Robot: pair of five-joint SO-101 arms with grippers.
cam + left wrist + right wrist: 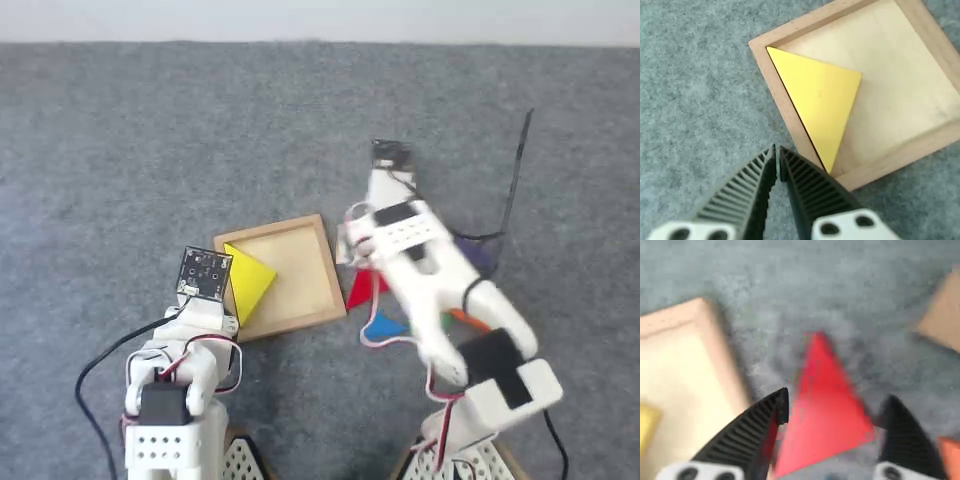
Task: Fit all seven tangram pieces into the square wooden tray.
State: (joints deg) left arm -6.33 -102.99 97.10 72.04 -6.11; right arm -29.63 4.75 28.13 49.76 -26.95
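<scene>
The square wooden tray (pixel 322 262) lies mid-table with a yellow triangle (pixel 250 280) in its left corner. In the left wrist view my left gripper (pixel 776 151) is shut and empty, hanging over the carpet just outside the tray rim (pixel 790 117), next to the yellow triangle (pixel 820 100). My right gripper (pixel 837 405) is open, and its fingers straddle a red triangle (pixel 825 415) on the carpet beside the tray (pixel 675 365). The red triangle (pixel 362 288) lies right of the tray, partly under the right arm.
More pieces lie under and around the right arm: blue (pixel 385 325), orange (pixel 465 318), green (pixel 443 322) and purple (pixel 478 255). A blurred tan shape (pixel 940 320) sits past the red triangle. A black cable (pixel 515 180) runs at the right.
</scene>
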